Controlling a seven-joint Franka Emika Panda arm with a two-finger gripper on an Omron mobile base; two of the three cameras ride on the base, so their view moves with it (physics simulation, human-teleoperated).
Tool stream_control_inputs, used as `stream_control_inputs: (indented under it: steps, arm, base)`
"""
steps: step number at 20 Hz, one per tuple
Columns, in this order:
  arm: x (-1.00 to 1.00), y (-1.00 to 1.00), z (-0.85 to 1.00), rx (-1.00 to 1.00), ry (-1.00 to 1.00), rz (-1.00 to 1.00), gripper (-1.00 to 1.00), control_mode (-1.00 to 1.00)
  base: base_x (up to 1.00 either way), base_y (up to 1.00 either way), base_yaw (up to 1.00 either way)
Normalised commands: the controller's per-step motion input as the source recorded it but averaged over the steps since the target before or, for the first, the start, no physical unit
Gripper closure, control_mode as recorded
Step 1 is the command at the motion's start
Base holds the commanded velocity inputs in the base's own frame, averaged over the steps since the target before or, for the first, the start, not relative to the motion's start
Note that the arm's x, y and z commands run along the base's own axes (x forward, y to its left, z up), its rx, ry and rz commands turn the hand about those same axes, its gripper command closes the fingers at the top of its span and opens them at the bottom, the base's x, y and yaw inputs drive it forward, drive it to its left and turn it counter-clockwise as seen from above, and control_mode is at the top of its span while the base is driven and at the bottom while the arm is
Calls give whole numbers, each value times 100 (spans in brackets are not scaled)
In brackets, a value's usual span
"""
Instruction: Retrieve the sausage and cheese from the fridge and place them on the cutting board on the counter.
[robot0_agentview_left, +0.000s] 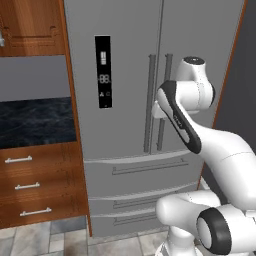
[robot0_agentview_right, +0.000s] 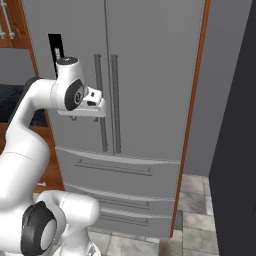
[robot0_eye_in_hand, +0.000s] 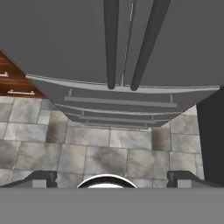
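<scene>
Two long bar handles (robot0_agentview_left: 155, 102) are running down the middle of the fridge (robot0_agentview_left: 125, 50), which is filling the centre of both base views with its doors and lower drawers (robot0_agentview_left: 140, 172) shut. The fingers (robot0_eye_in_hand: 113, 178) are standing spread wide at the bottom of the hand view, one dark tip (robot0_eye_in_hand: 41, 178) at lower left and the other at lower right, pinching nothing. Between them and the fridge front, open grey floor tiles (robot0_eye_in_hand: 87, 148) are lying across the lower half of that view.

In the left base view the white arm (robot0_agentview_left: 200, 135) is rising from the lower right and covering part of the right-hand door; the hand itself is pressing close to the handles there, though whether it is touching them is hard to tell. A reddish-brown wooden panel (robot0_agentview_right: 192, 115) is edging the fridge on the right of the right base view, with a dark wall (robot0_agentview_right: 235, 125) beyond it. At the left edge of the left base view, the black veined tabletop (robot0_agentview_left: 35, 120) is being cut off by the frame, above wooden drawers (robot0_agentview_left: 40, 185).
</scene>
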Motion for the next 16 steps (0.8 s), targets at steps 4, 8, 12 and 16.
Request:
stream_control_inputs:
  steps: [4, 8, 12, 16]
  arm:
    - [45, -31, -25, 0, -14, 0, -100, -100]
    - [36, -38, -2, 4, -25, 0, -100, -100]
    - [32, -33, 0, 6, -27, 0, -100, -100]
    - [41, -20, 0, 13, -11, 0, -100, -100]
  base:
    - [0, 0, 0]
    - [0, 0, 0]
    - [0, 0, 0]
    - [0, 0, 0]
